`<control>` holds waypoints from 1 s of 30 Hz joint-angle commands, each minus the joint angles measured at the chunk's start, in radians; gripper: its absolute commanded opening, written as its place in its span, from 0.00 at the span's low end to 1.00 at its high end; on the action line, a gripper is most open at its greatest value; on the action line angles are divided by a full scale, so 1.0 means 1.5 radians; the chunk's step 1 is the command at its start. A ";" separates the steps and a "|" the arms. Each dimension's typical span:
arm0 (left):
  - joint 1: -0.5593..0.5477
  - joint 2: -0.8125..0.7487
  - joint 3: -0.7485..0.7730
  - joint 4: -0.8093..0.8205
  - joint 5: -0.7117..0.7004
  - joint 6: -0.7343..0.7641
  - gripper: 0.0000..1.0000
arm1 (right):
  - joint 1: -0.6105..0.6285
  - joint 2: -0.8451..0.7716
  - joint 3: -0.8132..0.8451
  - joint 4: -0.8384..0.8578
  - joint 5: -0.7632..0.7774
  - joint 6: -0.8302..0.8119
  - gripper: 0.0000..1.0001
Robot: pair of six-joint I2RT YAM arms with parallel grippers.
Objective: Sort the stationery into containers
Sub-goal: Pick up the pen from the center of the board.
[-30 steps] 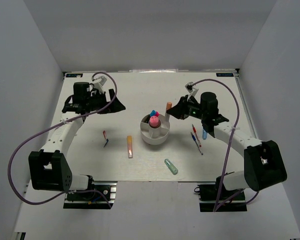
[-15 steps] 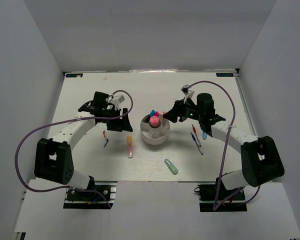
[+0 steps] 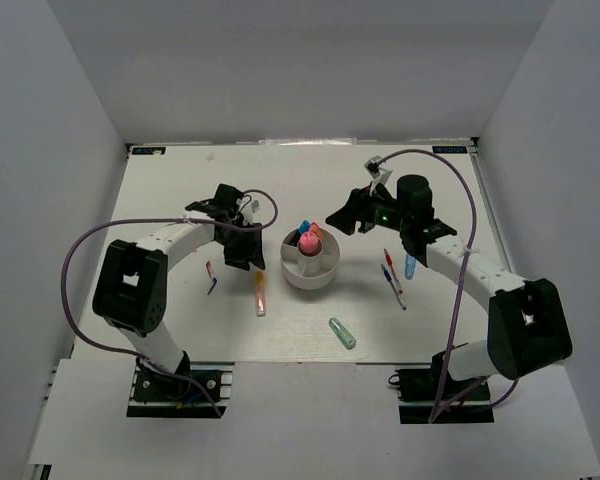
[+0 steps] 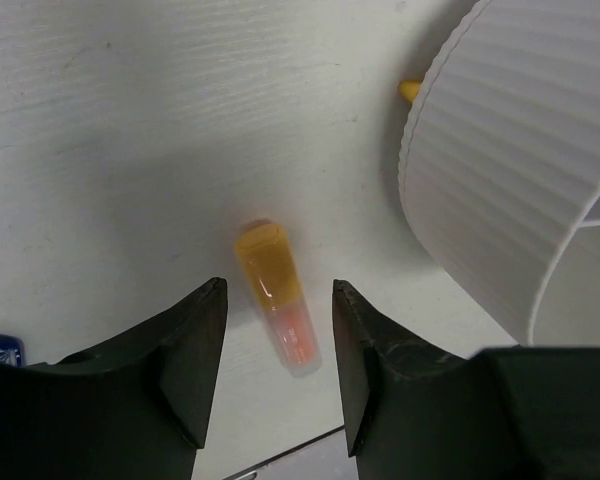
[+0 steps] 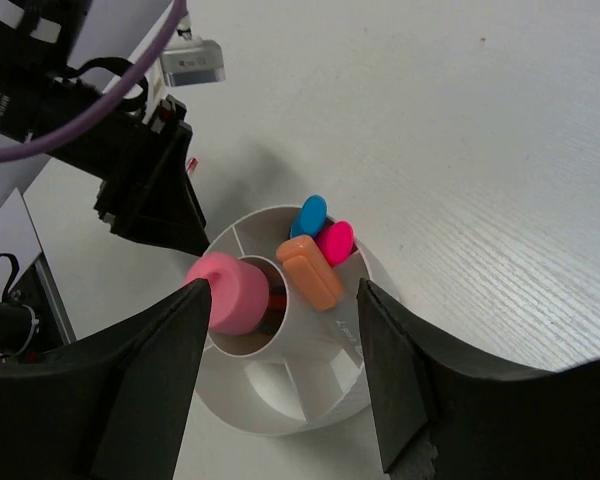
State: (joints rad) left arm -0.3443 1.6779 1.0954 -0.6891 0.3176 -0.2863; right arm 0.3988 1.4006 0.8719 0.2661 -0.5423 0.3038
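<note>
The white cup [image 3: 310, 268] stands mid-table, its ribbed wall [image 4: 520, 170] beside my left gripper. An orange highlighter [image 3: 260, 293] lies flat on the table to the cup's left. My left gripper [image 3: 246, 258] points down over it, open. Its jaws straddle the highlighter [image 4: 275, 295] with a gap on each side. My right gripper [image 3: 342, 222] hovers open and empty above the cup [image 5: 280, 420]. The cup holds a pink-capped marker [image 5: 230, 292] in the central well. An orange highlighter [image 5: 310, 272], a blue one [image 5: 308, 215] and a magenta one [image 5: 335, 242] share a rear compartment.
A mint-green highlighter [image 3: 342, 333] lies near the front edge. Thin red and blue pens [image 3: 392, 278] and a blue highlighter [image 3: 409, 267] lie right of the cup. A small red and blue pen [image 3: 211, 275] lies left of my left gripper. Grey walls enclose the table.
My left arm swung right and down over the orange highlighter, its jaws narrowing. My right gripper let an orange highlighter go into the cup and opened wider.
</note>
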 commanded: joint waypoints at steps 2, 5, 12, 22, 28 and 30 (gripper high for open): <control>-0.032 -0.003 0.031 -0.007 -0.050 -0.014 0.56 | -0.007 -0.034 0.041 -0.017 0.021 -0.017 0.66; -0.051 -0.001 0.031 -0.012 -0.066 -0.016 0.56 | -0.012 -0.039 0.046 -0.027 0.026 -0.014 0.66; -0.064 0.017 0.019 -0.023 -0.138 -0.039 0.58 | -0.031 -0.055 0.065 -0.040 0.032 -0.007 0.66; -0.084 0.053 0.015 -0.012 -0.129 -0.053 0.57 | -0.053 -0.059 0.077 -0.060 0.034 -0.018 0.66; -0.084 0.048 0.002 -0.014 -0.115 -0.063 0.48 | -0.055 -0.058 0.079 -0.062 0.033 -0.019 0.66; -0.084 0.043 -0.001 -0.015 -0.113 -0.068 0.45 | -0.060 -0.058 0.082 -0.066 0.033 -0.021 0.66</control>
State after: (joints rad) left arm -0.4671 1.7767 1.1027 -0.7147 0.1307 -0.3698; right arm 0.3161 1.3373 0.9466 0.1638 -0.4965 0.2882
